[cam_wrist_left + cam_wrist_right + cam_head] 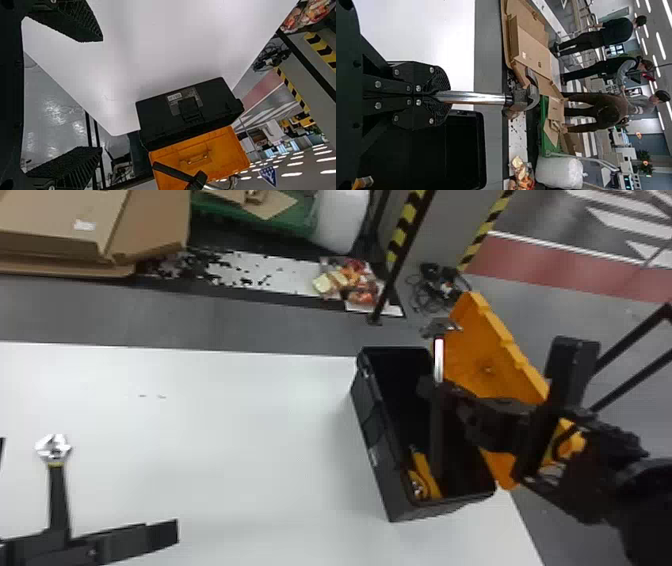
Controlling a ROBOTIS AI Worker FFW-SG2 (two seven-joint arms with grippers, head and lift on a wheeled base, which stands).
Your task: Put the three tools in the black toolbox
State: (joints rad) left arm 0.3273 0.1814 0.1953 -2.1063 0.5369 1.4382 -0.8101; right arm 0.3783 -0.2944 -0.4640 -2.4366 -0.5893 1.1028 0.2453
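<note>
Closest to the wrist camera is my right pincer [434,387], narrow and squeezed on the hammer [439,357]. Both black fingers pinch its shiny neck, with the metal head up on top. Its dark handle hangs down over the open mouth of the black toolbox [374,435]. The long walls of the box run along both sides of that handle, so the room there is a deep slot with a hard rim around it. I cannot tell if the handle touches the inside.

Down in the box, at the end near me, is a yellow tool [424,472]. The orange lid [487,360] is flipped open on the right side, and it leans out past the edge of the tabletop [225,430]. My right arm comes in over that side. The far end of the box is close to the back edge of the tabletop, by the corner.

Left of the box is a big white stretch, wide enough to move across. Past it, well apart from the box, is my left pincer [89,485], with its two fingers spread wide. Beside them, in the head view, I see the wrench [58,495], shiny end pointing away from me and black handle toward me. I cannot tell if the handle touches my pincer. Behind the back edge are grey floor, big cardboard boxes [150,227] and a thin black pole [400,265].
</note>
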